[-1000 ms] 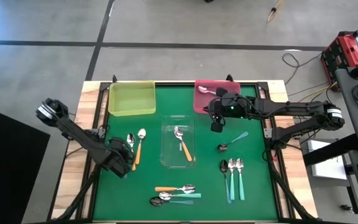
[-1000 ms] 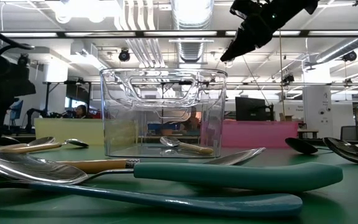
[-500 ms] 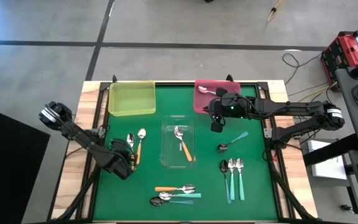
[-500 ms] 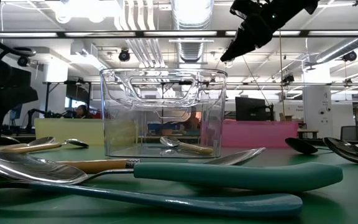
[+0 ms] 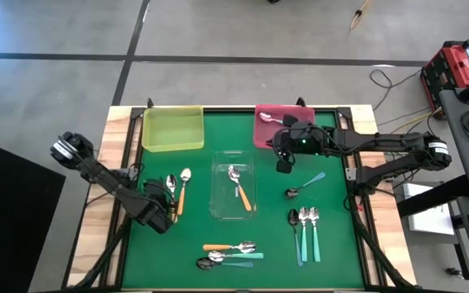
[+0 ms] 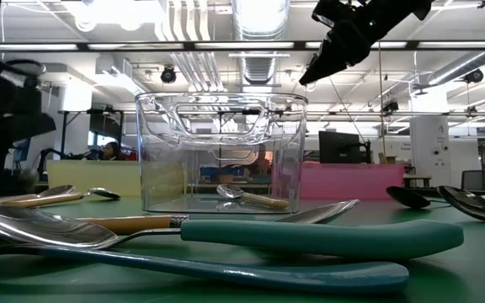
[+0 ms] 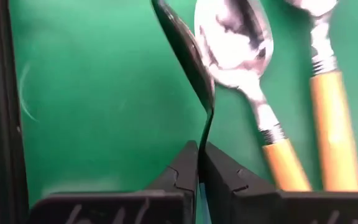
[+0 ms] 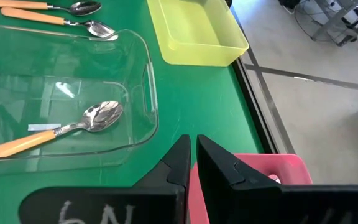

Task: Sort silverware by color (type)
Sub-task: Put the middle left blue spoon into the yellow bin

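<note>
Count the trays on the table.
3: a yellow tray at the mat's back left, a pink tray at the back, right of centre, and a clear tray in the middle. None appears hidden.

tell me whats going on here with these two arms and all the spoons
The left end effector has shut on the thin neck of a dark-bowled metal spoon beside two orange-handled silver spoons at the green mat's left side. The right end effector hangs shut above the mat by the pink plastic tray. One orange-handled spoon lies in the clear tray.
</note>
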